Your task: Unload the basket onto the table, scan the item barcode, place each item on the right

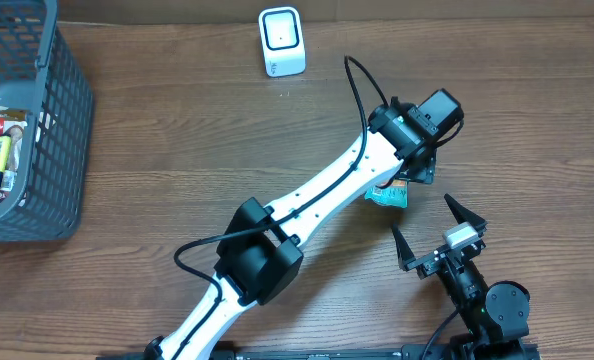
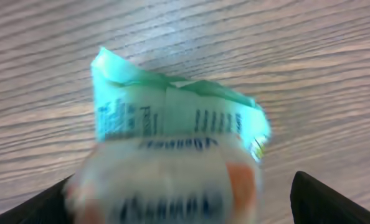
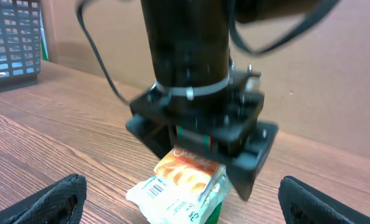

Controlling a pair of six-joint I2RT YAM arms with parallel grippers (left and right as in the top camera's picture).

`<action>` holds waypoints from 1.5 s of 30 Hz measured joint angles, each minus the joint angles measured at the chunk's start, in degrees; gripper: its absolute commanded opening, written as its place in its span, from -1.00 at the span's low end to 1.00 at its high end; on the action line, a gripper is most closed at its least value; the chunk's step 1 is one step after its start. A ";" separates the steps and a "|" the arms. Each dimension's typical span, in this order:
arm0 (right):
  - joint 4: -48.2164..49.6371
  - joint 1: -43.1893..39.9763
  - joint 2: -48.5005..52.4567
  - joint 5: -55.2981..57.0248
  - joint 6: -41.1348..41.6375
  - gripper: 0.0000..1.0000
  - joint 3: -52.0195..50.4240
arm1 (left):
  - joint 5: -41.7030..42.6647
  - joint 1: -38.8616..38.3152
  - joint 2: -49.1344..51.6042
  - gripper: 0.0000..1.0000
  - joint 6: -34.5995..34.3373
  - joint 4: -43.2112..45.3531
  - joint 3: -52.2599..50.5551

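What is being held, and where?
Seemingly nothing: the left gripper straddles one end of the packet, jaws apart with a gap beside it; the right gripper is open and empty.

Table [image 1: 177, 150]: open wood across the middle and far-right corner.
Obstacles: basket [image 1: 67, 130], left edge; scanner [image 1: 281, 42], far edge; left arm [image 1: 317, 195], slanting from near edge over packet [image 1: 387, 196]; right gripper [image 1: 419, 214], jaws wide, near-right corner.

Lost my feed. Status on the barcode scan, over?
Left gripper jaws open, straddling snack packet. Right gripper open, alongside. Packet on table, scanner far off, nothing between.
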 measured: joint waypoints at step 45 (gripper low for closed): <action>0.02 0.00 0.02 0.00 0.00 1.00 0.00 | 0.26 0.92 -2.16 -0.05 2.40 -8.04 1.44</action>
